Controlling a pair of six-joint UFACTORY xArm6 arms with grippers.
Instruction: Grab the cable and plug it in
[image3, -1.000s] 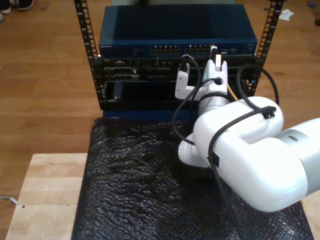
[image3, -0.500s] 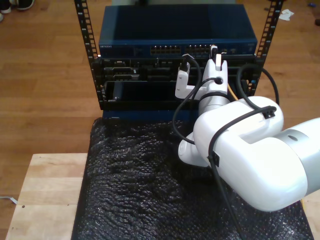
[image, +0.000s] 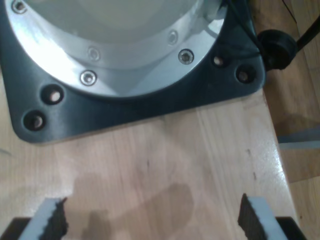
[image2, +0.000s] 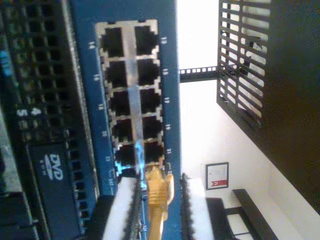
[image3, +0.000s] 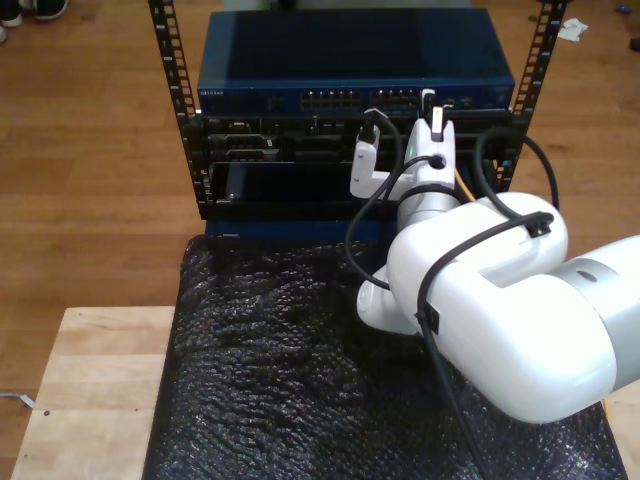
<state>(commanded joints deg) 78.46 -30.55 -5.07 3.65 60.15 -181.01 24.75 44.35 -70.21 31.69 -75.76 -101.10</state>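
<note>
Two padded fingers of the first hand stand wide apart in the first wrist view, with nothing between them. Under them lies the pale wooden desk, and beyond that a black base plate with a bolted metal ring.

In the second wrist view, the second hand is partly open around the cable. The yellow-orange boot sits loose between the white pads, and the plug end points at the blue switch. The tip sits just at the last pair of ports nearest the hand. Whether it has entered a socket cannot be told.

To do this step well, the robot should keep the plug square to one opening. It should push straight along the plug's axis, slowly, without loosening the grip until the latch seats. Any sideways drift would likely catch the tip on the divider between sockets.

In the exterior view, the second arm reaches from the exterior view's right up to the switch's front in the upper middle of the frame. A short run of yellow cable shows beside its wrist, and black bubble wrap covers the desk below.

Against the exterior views from half a second and a second ago, nothing visibly differs: arm, hand and cable hold the same pose.
</note>
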